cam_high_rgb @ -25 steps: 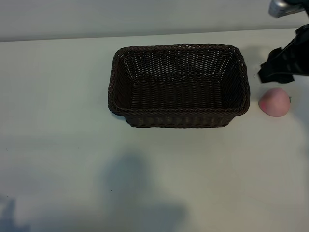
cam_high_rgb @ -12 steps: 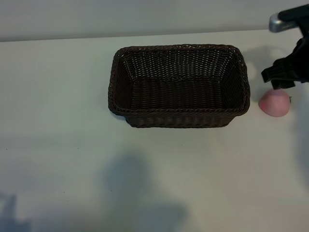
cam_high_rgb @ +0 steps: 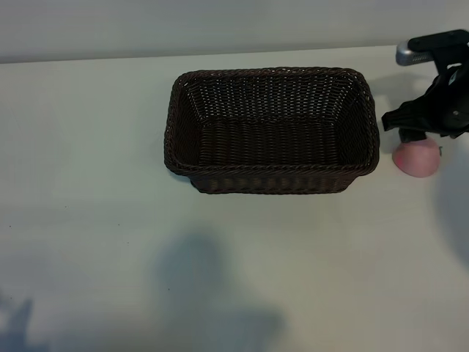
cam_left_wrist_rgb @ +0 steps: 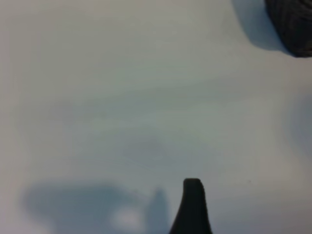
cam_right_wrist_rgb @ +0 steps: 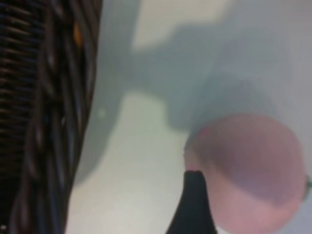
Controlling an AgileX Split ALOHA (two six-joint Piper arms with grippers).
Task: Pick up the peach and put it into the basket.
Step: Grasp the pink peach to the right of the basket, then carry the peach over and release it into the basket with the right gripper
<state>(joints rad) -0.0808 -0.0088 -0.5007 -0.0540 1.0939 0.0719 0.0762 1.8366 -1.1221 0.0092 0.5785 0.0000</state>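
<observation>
The peach (cam_high_rgb: 417,160), small and pale pink, lies on the table just right of the dark woven basket (cam_high_rgb: 272,173). My right gripper (cam_high_rgb: 423,126) hangs open directly over the peach's far side and hides its top edge. In the right wrist view one dark finger (cam_right_wrist_rgb: 194,204) stands against the peach (cam_right_wrist_rgb: 253,170) on its basket side, with the basket wall (cam_right_wrist_rgb: 44,117) close by. The second finger is out of frame. Of my left gripper only one dark finger (cam_left_wrist_rgb: 192,207) shows, above bare table, open and holding nothing.
The basket's inside shows only its woven floor. White table stretches to the left and front of it. A corner of the basket (cam_left_wrist_rgb: 292,24) shows in the left wrist view. The table's far edge (cam_high_rgb: 88,60) runs behind the basket.
My right gripper has come down and a little leftward onto the peach, now covering its top. The peach and the basket have not moved.
</observation>
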